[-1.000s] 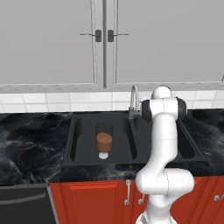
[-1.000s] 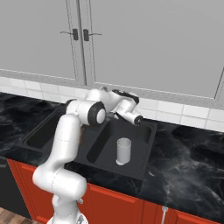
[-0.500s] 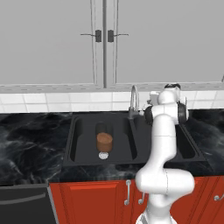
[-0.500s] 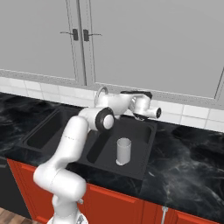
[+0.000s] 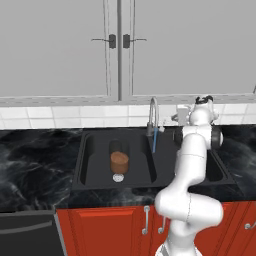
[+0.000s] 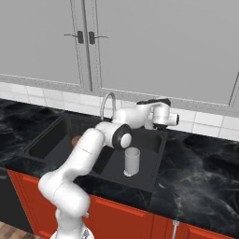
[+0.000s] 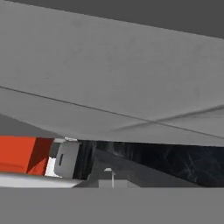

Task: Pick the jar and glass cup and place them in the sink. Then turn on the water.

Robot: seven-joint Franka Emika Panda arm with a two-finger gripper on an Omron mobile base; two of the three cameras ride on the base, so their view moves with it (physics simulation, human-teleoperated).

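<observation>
Taking the tap (image 5: 152, 112) as landmark: the jar (image 5: 119, 162) is sitting in the sink (image 5: 95, 172) basin to its left, water (image 5: 155, 140) is now running below its spout, and the glass cup (image 6: 131, 161) is standing in the basin to its right. The gripper (image 6: 176, 120), jaws closed and empty, is swinging rightward. The task looks finished; only retreating remains.

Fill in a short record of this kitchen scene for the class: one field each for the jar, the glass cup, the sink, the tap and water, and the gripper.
jar: jar stands in the left basin, near the drain
glass cup: glass cup stands upright in the right basin
sink: sink, black, two basins
tap and water: tap runs; water falls as a thin blue stream
gripper: gripper shut, empty, beside the tap
</observation>
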